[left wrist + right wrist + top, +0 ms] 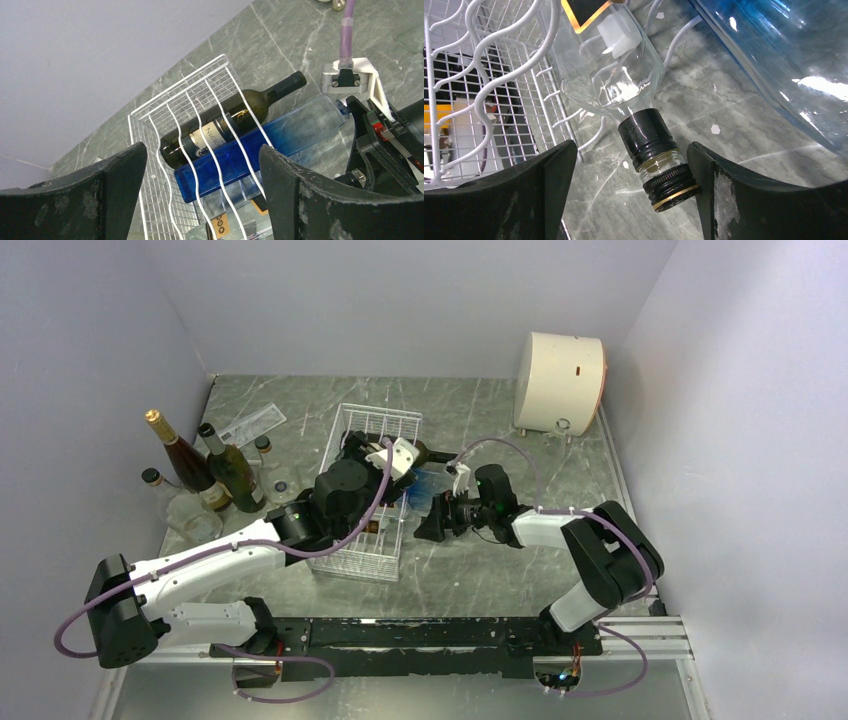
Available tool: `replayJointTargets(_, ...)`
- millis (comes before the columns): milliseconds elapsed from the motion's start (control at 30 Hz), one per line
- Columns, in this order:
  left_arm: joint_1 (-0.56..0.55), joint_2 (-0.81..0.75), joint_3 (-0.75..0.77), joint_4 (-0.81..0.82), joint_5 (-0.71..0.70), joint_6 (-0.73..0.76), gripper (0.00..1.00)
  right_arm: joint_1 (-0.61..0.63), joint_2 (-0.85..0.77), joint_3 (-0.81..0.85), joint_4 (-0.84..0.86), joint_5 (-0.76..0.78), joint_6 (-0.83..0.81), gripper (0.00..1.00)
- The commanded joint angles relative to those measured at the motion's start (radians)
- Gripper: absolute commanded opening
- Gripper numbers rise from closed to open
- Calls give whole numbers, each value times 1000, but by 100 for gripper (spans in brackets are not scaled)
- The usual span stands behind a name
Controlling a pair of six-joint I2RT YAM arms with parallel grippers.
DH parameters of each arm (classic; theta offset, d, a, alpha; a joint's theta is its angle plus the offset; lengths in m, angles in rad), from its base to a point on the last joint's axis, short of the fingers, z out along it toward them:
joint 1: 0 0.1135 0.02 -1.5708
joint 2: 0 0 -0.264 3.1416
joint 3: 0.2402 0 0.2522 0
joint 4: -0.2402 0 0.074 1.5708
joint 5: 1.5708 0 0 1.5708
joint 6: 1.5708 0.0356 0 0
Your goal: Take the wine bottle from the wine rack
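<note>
The white wire wine rack [352,540] lies mid-table and holds three lying bottles: a dark green wine bottle [220,130], a blue bottle [280,140] and a clear bottle [624,75] with a black cap [659,165]. My left gripper [202,160] is open and empty, above the rack over the bottles; in the top view it [385,475] hovers over the rack's middle. My right gripper [631,155] is open at the rack's right side [432,523]. The clear bottle's capped neck sticks out between its fingers, and the cap touches the right finger [724,190].
A cream drum [560,383] stands at the back right, a clear glass by it. Two upright dark bottles and two clear capped bottles stand left of the rack. A flat clear packet [255,423] lies behind them. Walls close in on both sides.
</note>
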State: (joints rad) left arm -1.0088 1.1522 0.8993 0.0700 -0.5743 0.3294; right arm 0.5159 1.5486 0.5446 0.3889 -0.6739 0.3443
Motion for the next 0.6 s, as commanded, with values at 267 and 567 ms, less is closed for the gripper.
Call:
replayJointTargets(267,-32,-1,-8,51,-63,34,84,-6,-55,-88,122,-37,52,70)
replayJointTargets(567,-47,-2,-18,60,-76,35,87,-59,-36,-149,241,-83,77,68)
